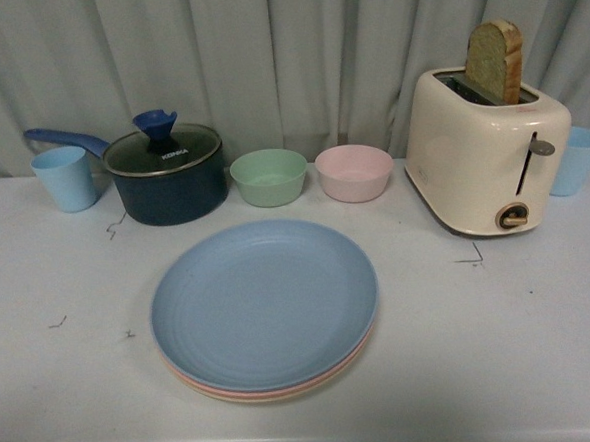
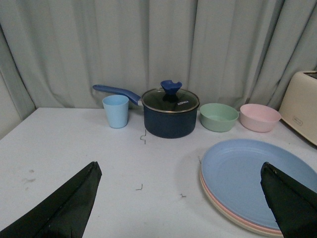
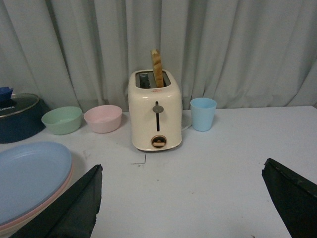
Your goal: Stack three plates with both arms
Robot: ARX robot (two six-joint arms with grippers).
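Plates sit in one pile at the near middle of the worktop point(image 1: 543, 346) in the front view: the blue plate point(image 1: 264, 303) on top, a thin pink rim point(image 1: 200, 384) under it, and a cream rim point(image 1: 286, 393) lowest. Neither of my arms shows here. I judge the stacking done; what remains, if anything, is only to keep both arms clear of the pile. Behind it stand a green bowl point(image 1: 269, 176) and a pink bowl point(image 1: 354, 171) side by side, a lidded dark blue saucepan point(image 1: 167, 174) with a light blue cup point(image 1: 65, 178) beside its handle, and a cream toaster point(image 1: 486, 149) holding a slice of bread point(image 1: 496, 60), a second blue cup point(image 1: 577, 160) just to the right of it.

From my left wrist, my left hand point(image 2: 181, 208) hangs spread wide and empty, its dark fingers point(image 2: 64, 208) at either lower corner. The pile lies partly between them, untouched, with all three rims visible at its edge.

From my right wrist, my right hand point(image 3: 183, 206) is likewise spread and empty above bare worktop, the pile off to one side and the toaster straight ahead.

The worktop is pale, matte and flat, with a few small dark marks. A pleated grey-green curtain point(image 1: 284, 41) closes off the back.
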